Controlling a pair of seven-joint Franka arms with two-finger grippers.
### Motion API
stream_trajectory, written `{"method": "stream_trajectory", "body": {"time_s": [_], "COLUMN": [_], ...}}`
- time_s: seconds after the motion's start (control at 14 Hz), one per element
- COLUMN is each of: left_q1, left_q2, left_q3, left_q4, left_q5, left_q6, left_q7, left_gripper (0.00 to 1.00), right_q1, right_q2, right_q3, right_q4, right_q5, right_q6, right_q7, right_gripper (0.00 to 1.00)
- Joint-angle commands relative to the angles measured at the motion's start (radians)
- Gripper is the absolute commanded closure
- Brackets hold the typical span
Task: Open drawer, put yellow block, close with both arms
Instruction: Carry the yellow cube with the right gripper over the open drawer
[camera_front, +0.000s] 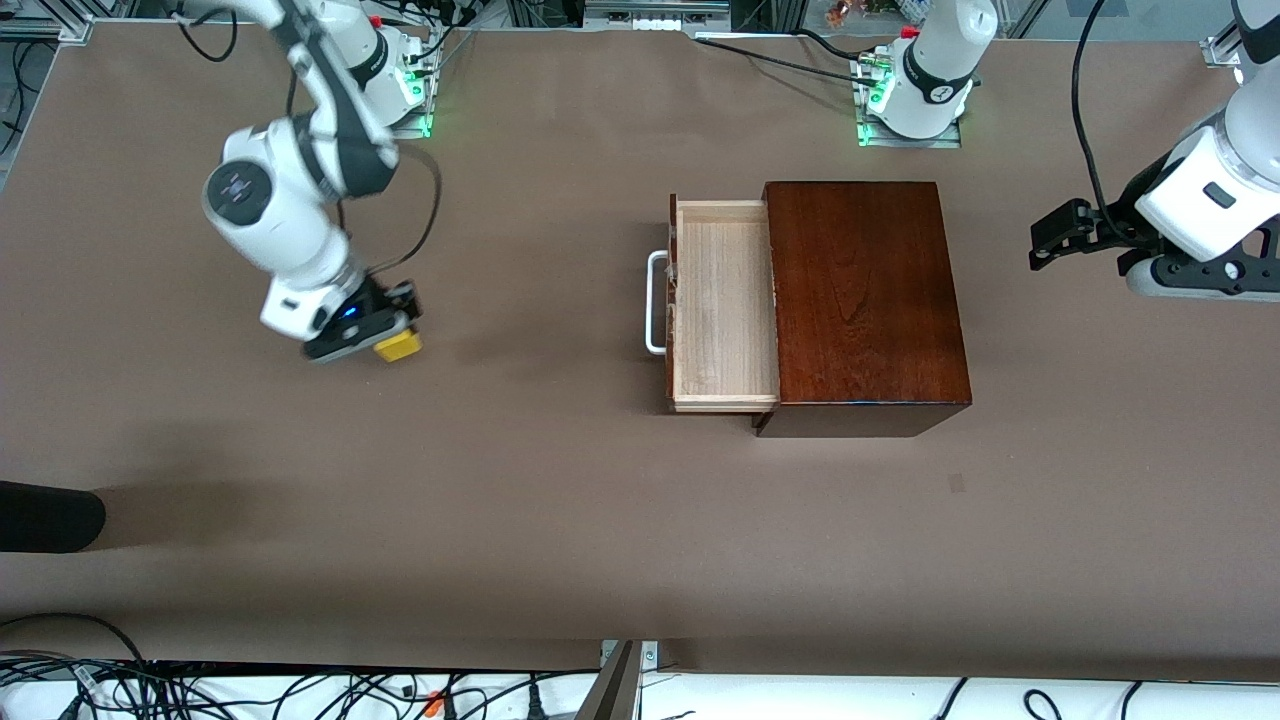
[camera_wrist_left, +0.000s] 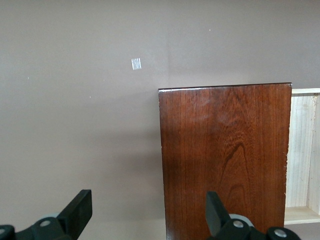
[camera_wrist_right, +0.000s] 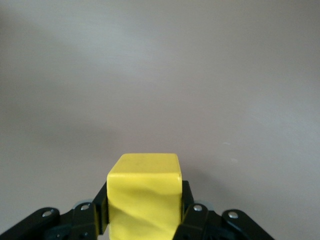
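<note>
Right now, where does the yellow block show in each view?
Front view: yellow block between the right gripper's fingers, toward the right arm's end of the table.
Left wrist view: not in it.
Right wrist view: block clamped between the fingers.
Shared landmark: brown table.

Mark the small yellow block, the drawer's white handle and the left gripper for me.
Small bright-yellow cube block (camera_wrist_right: 144, 197): right wrist view, its front face.
White U-shaped bar handle (camera_front: 652, 303): front view, its long bar.
Black two-finger left gripper (camera_wrist_left: 147, 212): left wrist view, midway between fingertips.

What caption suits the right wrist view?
Right gripper fingers clamp the yellow block above the bare brown table.
</note>
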Motion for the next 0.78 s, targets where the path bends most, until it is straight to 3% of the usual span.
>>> {"method": "stream_trajectory", "body": {"time_s": [0.0,0.21,0.43,0.71], "left_q1": [-0.004,-0.002,-0.001,-0.001], "left_q2": [-0.042,-0.046,-0.051,-0.051], "left_q3": [0.015,0.011,0.008,0.004], "left_q4": [-0.061,-0.063,-0.064,-0.072], "left_q5": [-0.019,-0.005,-0.003,-0.002], "left_q6": [0.042,0.045,0.054,0.062], "left_q7": [0.055,0.060,0.060,0.060], "left_gripper": [0.00,0.00,0.00,0.00], "right_q1": [0.028,0.158,0.285,0.468], "right_q2": [0.028,0.141,0.204,0.347], "right_q3": [0.114,0.116,0.116,0.113], "right_q4": [0.271,0.527,0.606,0.766], "right_q5": [0.000,0.000,-0.011,-0.190], "right_q6": [-0.267,-0.430,-0.449,-0.451], "right_q7": [-0.036,0.016,0.073,0.079], "right_gripper": [0.69,0.69,0.68,0.68]}}
